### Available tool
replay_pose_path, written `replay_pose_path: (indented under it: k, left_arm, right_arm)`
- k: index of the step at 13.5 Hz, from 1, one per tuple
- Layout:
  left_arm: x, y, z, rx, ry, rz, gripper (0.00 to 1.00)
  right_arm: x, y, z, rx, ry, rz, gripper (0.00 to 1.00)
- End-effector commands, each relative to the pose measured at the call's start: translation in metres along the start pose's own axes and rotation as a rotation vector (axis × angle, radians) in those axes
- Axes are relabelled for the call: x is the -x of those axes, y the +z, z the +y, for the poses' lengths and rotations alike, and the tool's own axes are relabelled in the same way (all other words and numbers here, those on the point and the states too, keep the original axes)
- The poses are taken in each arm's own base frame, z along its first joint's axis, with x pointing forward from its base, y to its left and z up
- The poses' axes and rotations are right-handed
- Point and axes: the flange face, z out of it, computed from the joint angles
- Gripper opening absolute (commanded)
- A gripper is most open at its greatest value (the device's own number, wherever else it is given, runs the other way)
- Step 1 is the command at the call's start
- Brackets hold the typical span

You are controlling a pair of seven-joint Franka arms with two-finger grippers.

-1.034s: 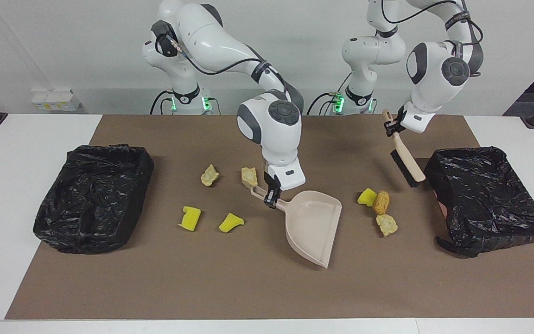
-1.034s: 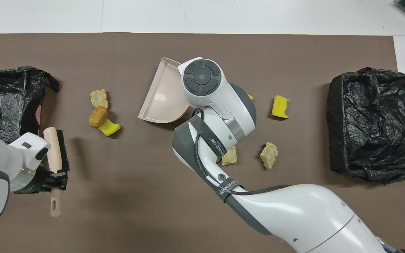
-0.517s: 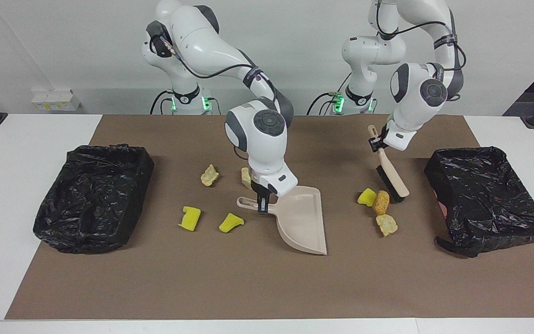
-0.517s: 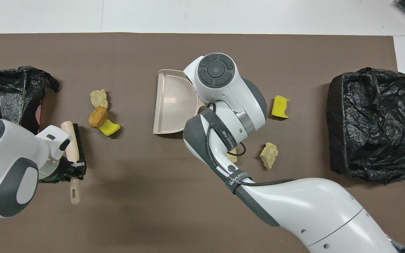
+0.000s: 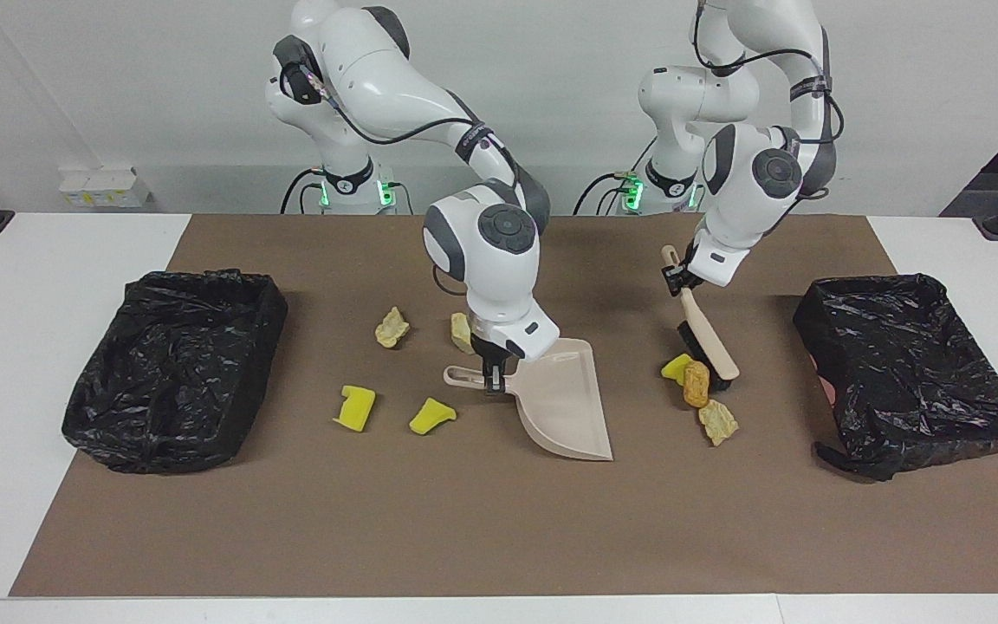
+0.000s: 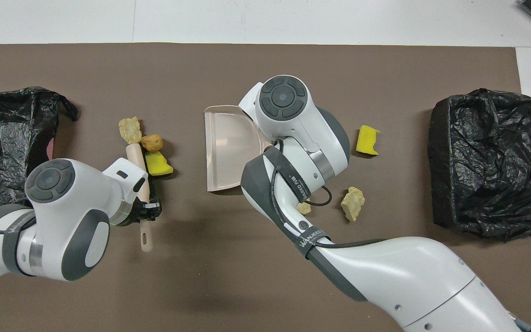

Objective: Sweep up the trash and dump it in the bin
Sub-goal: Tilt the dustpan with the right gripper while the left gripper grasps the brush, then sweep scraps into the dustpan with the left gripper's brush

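The left tool [image 5: 675,276] clamps a hand brush [image 5: 704,340] by its handle, bristles against two trash scraps [image 5: 696,382] beside it, a third just off the brush's end. The right tool [image 5: 492,379] grips the beige dustpan [image 5: 564,407] handle; four more scraps [image 5: 395,373] lie beside and under that arm on the desk [image 5: 430,529].

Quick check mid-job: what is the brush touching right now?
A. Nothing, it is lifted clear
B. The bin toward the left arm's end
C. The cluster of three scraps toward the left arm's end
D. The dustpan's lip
C: held by the left tool, the brush has its bristle end down against the yellow sponge piece and the golden-brown lump, apart from the dustpan.
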Motion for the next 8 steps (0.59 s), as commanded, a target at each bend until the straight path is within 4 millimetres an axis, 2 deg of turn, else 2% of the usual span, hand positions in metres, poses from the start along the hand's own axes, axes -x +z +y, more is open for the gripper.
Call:
replay_pose_path:
  k: [1,3,5,7,8]
  left_arm:
    - [0.012,-0.004,0.047,0.09,0.031,0.04,0.0]
    - [0.015,-0.012,0.08,0.121,0.067,0.049,0.0]
    - [0.019,-0.02,0.099,0.129,0.088,0.026,0.0]
    - [0.018,-0.045,0.095,0.102,0.082,-0.028,0.0]
    - [0.016,-0.054,0.078,0.046,0.065,-0.079,0.0]
  right_arm:
    - [0.0,0.004,-0.012,0.002,-0.028,0.016,0.0]
    - [0.0,0.002,-0.012,0.008,-0.023,0.019,0.0]
    - [-0.001,0.002,-0.012,0.006,-0.022,0.018,0.0]
    - [-0.002,0.001,-0.013,0.007,-0.022,0.018,0.0]
    - [-0.002,0.001,-0.013,0.007,-0.016,0.017,0.0]
